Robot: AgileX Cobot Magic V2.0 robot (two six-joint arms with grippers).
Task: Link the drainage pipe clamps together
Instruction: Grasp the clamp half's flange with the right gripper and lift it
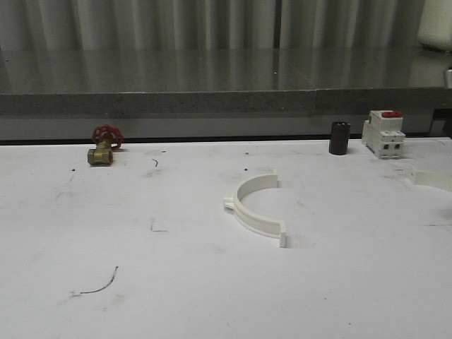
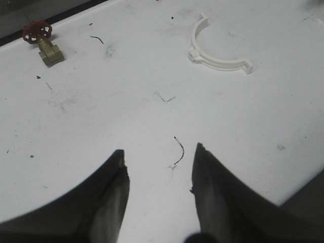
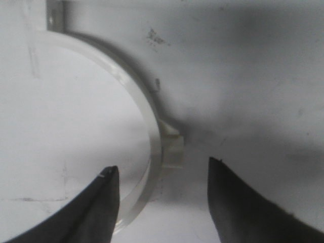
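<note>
One white semicircular drainage pipe clamp [image 1: 256, 208] lies flat near the middle of the white table, its open side facing away and to the right. The same clamp [image 2: 217, 48] appears far ahead of my left gripper [image 2: 159, 169], which is open over bare table with nothing between its fingers. My right gripper [image 3: 163, 169] is open and hovers close above a second white clamp band [image 3: 147, 111]. That curved band and a small tab run into the gap between the fingers without touching them. A white piece [image 1: 432, 178] lies at the table's right edge, partly cut off.
A brass valve with a red handwheel [image 1: 104, 146] sits at the back left of the table. A dark cylinder [image 1: 340, 138] and a white breaker with a red top [image 1: 383, 133] stand at the back right. A grey ledge runs behind the table.
</note>
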